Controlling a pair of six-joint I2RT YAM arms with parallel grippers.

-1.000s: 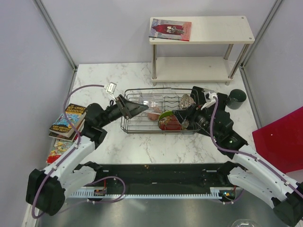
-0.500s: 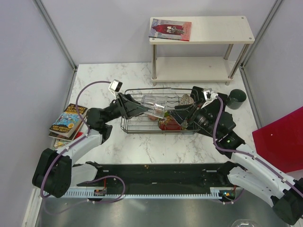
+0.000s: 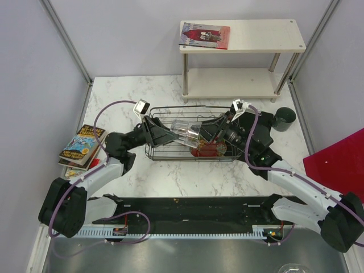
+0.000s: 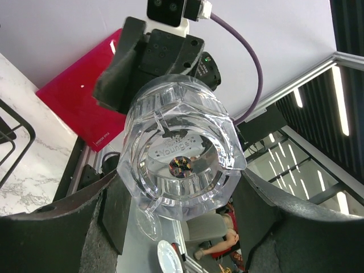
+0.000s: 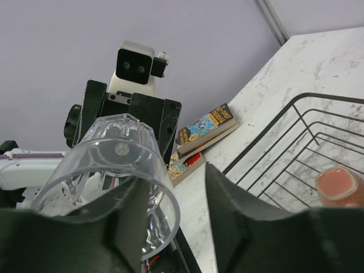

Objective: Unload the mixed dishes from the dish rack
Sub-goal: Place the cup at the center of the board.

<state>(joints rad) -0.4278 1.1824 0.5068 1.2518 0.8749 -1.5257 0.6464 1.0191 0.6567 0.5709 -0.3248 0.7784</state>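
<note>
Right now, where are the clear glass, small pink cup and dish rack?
clear glass (image 4: 181,165): left wrist view, its base.
small pink cup (image 5: 339,185): right wrist view, its top.
dish rack (image 3: 165,150): top view, floor wires.

TOP EXTERNAL: fixed high behind the arm bases, looks down and forward, wide, takes in the whole bench (image 3: 170,177) | LEFT WRIST: close, tilted upward, faces the right wrist camera (image 4: 173,10) | RIGHT WRIST: close, faces the left wrist camera (image 5: 136,65), dish rack (image 5: 296,142) corner at its right | SHARED: clear tumbler (image 3: 186,132) in all three; wrist views opposed.
</note>
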